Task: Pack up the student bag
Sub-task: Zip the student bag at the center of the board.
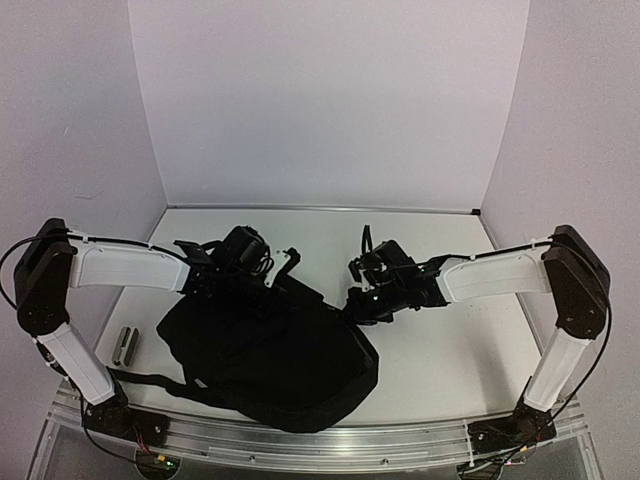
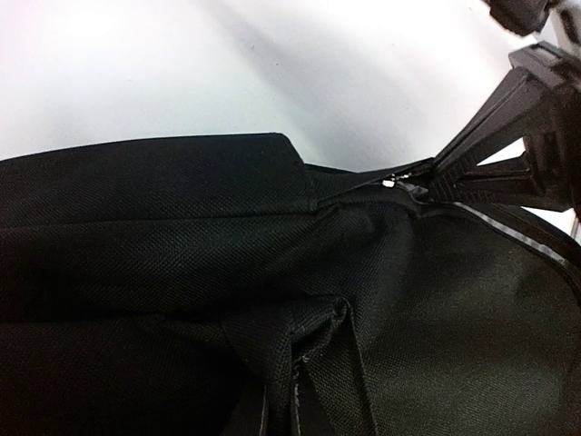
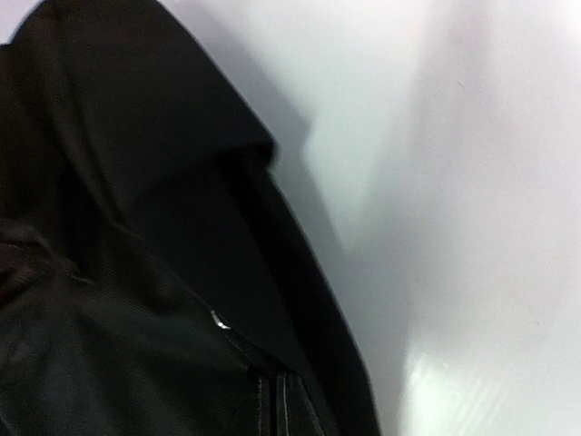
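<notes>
- The student bag (image 1: 270,350) lies slumped on the table (image 1: 450,350), left of centre, with its bulk reaching the near edge and a strap (image 1: 150,378) trailing toward the near left corner
- It is plainly soft: the woven fabric sags and folds, so it will likely collapse and drape when lifted instead of holding a shape
- It looks light for its bulk, though nothing shows what is inside
- The cloth has a grippy weave and seems neither fragile nor slippery, but a pinch of loose fabric may simply stretch without moving the rest
- Firmer places to hold appear to be the seamed rim by the zipper pull (image 2: 390,182), or the straps
- The left gripper (image 2: 434,174) is closed on a fold of cloth in from the bag's far rim, and the fabric puckers toward its tips
- The right gripper (image 1: 355,295) sits at the bag's far right edge with its jaws closed; whether they pinch any fabric cannot be told
- Two small grey pieces (image 1: 125,345) lie near the table's left edge, apart from the bag
</notes>
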Robot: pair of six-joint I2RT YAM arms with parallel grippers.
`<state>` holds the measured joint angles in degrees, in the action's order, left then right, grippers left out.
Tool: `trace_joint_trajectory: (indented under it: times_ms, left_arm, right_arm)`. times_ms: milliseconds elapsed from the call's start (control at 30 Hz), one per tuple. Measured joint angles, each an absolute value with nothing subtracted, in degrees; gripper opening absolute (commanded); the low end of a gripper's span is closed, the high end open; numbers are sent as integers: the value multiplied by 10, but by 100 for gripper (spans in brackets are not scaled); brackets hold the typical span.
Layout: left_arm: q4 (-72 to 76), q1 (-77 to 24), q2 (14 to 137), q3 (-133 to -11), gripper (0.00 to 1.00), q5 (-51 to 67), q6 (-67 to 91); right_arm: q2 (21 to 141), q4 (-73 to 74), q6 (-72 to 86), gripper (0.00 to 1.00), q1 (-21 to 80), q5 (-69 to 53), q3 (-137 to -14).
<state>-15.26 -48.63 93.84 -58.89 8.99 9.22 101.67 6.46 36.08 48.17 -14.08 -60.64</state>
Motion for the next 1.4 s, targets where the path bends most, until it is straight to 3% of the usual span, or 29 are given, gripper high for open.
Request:
trace_joint_trajectory:
  times_ms: [500, 967, 1067, 1167, 1233, 1400]
  left_arm:
    - [-172, -421, 936, -590, 0, 69, 88]
    - [-205, -357, 1034, -702, 2, 19, 211]
    - [-193, -349, 1034, -704, 17, 43, 216]
    - [-174, -339, 1031, -702, 45, 83, 202]
    - [-157, -332, 1020, -692, 57, 113, 183]
    - [-139, -322, 971, -682, 69, 175, 122]
  right_arm:
    - [1011, 134, 343, 0, 481, -127, -601]
    - [955, 149, 369, 0, 482, -128, -605]
    - [954, 151, 381, 0, 482, -121, -607]
    - [954, 163, 392, 0, 482, -103, -609]
    - [954, 177, 396, 0, 482, -91, -614]
    - [954, 196, 403, 0, 482, -56, -634]
